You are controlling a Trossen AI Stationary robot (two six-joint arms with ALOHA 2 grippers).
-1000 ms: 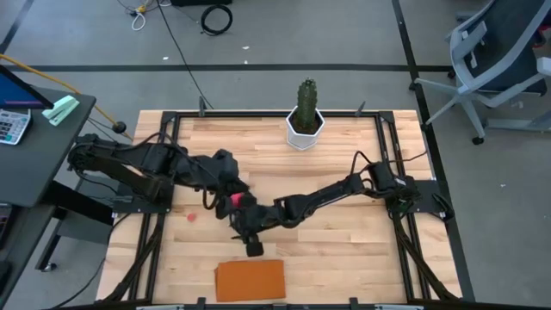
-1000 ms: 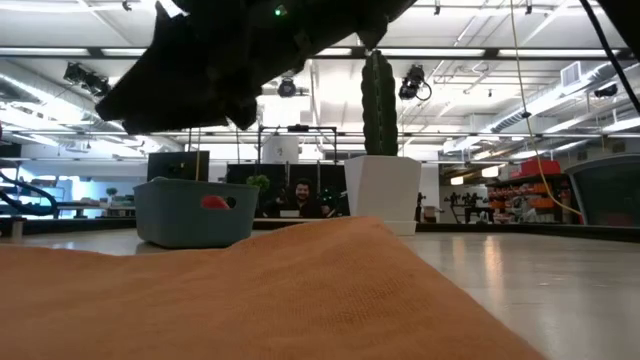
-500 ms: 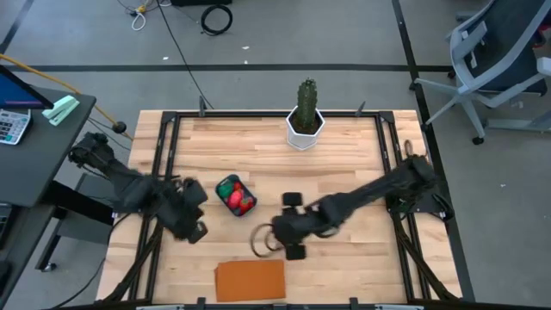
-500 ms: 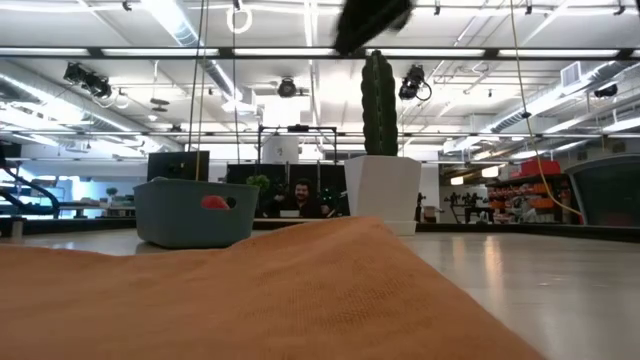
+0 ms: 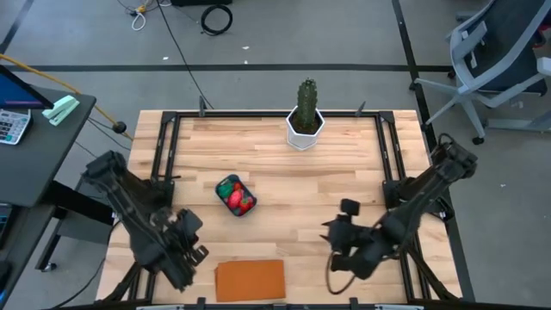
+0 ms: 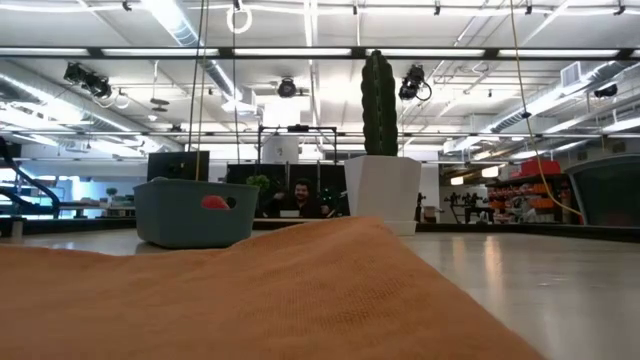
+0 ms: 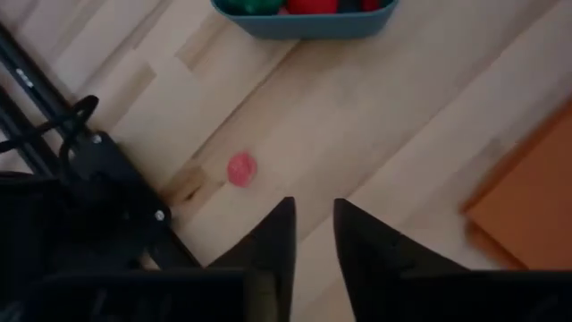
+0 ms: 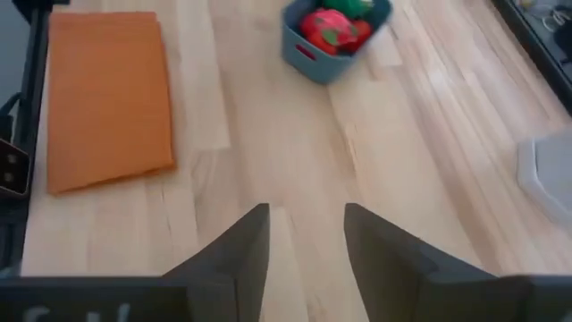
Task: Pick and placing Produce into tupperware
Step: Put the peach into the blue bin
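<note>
The teal tupperware (image 5: 234,195) sits left of the table's middle, with red, pink and green produce (image 8: 332,29) inside; the low view shows the tupperware (image 6: 190,212) with a red piece (image 6: 215,202) showing through its handle hole. One pink piece (image 7: 240,168) lies on the wood, between the tupperware (image 7: 304,13) and my left gripper (image 7: 313,224). My left gripper (image 5: 191,226) hangs open near the near-left corner. My right gripper (image 5: 334,234) hangs open right of centre near the near edge, its fingers (image 8: 255,237) pointing toward the tupperware, touching nothing.
A folded orange cloth (image 5: 250,280) lies at the near edge and fills the low view's foreground (image 6: 250,290). A green cactus (image 5: 306,96) in a white pot (image 5: 304,129) stands at the far edge. Bare wood lies between the tupperware and the right arm.
Both arms have drawn back from above the tupperware: the left toward the near-left corner, the right toward the table's right and near edge. The tupperware, hidden under them a second ago, now shows with produce inside. It has stayed in place.
</note>
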